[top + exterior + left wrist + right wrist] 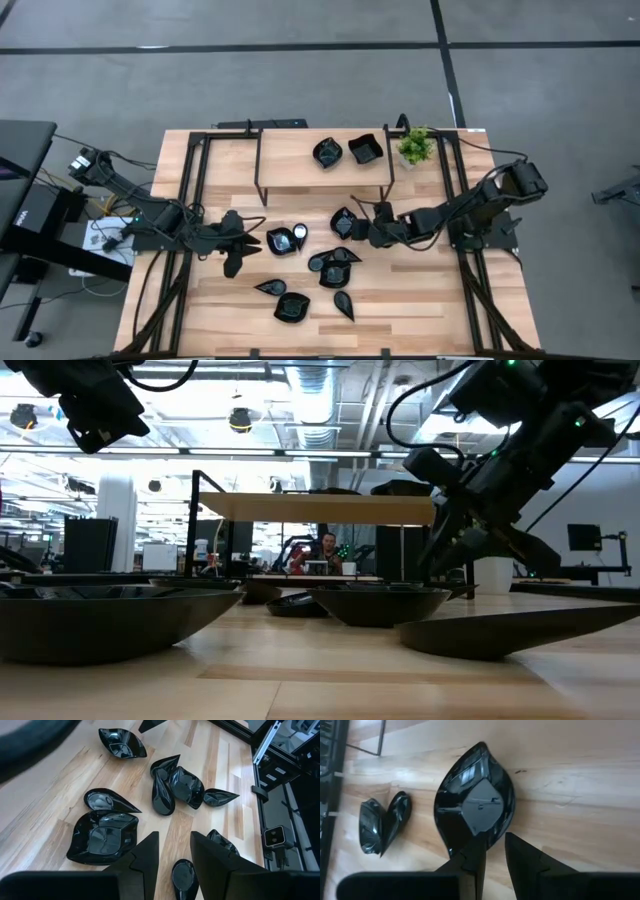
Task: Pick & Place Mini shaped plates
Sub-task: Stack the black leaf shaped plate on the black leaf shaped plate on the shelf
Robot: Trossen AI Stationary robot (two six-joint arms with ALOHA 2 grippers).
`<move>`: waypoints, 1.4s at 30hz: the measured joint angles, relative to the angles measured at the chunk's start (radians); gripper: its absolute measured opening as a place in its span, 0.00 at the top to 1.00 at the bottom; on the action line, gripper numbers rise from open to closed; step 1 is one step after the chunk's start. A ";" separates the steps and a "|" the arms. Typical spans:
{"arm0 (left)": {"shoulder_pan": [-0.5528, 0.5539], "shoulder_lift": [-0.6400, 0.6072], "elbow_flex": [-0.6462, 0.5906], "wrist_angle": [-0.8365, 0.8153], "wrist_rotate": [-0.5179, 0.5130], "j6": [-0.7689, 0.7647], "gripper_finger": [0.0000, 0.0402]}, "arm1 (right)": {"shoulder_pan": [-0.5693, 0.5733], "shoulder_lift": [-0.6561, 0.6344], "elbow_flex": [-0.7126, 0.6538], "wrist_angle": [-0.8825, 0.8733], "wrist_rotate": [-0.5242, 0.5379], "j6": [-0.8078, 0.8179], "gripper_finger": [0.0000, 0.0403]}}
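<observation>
Several glossy black mini shaped plates lie on the wooden table, among them a cluster point(335, 268) at the middle. A leaf-shaped plate point(475, 805) rests flat near the shelf point(345, 222). My right gripper point(495, 851) is slanted down at its near rim, slightly open, one finger over the plate's inside and one beyond the rim. My left gripper point(175, 852) hangs open above the table point(240, 252), left of a squarish plate point(102, 836), nothing between its fingers. Two more plates point(327, 152) point(365, 149) sit on the raised shelf. My right gripper stands with its fingers point(476, 851) on either side of the leaf-shaped plate's near rim point(492, 839), coming slanted from above and from the table's right. Whether a finger touches the rim, I cannot tell. The plate lies flat on the table.
A raised wooden shelf point(300, 172) on a black frame stands at the back middle. A small green potted plant point(415, 146) is at the back right. Black rails point(190, 200) run along both table sides. Bare wood lies at the front right.
</observation>
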 joint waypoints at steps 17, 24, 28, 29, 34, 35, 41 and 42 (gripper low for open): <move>0.000 0.000 0.000 0.000 0.000 0.003 0.72 | -0.026 0.000 0.000 -0.024 -0.027 -0.011 0.83; 0.000 0.000 0.000 0.000 0.000 0.003 0.72 | -0.025 0.000 0.000 -0.024 -0.028 -0.011 0.77; 0.000 0.000 0.000 0.000 0.000 0.003 0.72 | -0.025 0.000 0.000 -0.024 -0.028 -0.010 0.72; 0.000 0.000 0.000 0.000 0.000 0.003 0.72 | -0.025 0.001 0.000 -0.023 -0.028 -0.010 0.71; 0.000 0.000 0.000 0.000 0.000 0.003 0.72 | -0.026 0.002 0.000 -0.022 -0.028 -0.010 0.69; 0.000 0.000 0.000 0.001 0.000 0.003 0.72 | -0.028 0.002 0.000 -0.022 -0.028 -0.011 0.69; 0.000 0.000 0.000 0.007 0.000 0.003 0.72 | -0.044 0.003 0.000 -0.019 -0.028 -0.034 0.69; 0.000 0.000 0.000 0.007 0.000 0.003 0.72 | -0.046 0.003 0.000 -0.016 -0.028 -0.035 0.69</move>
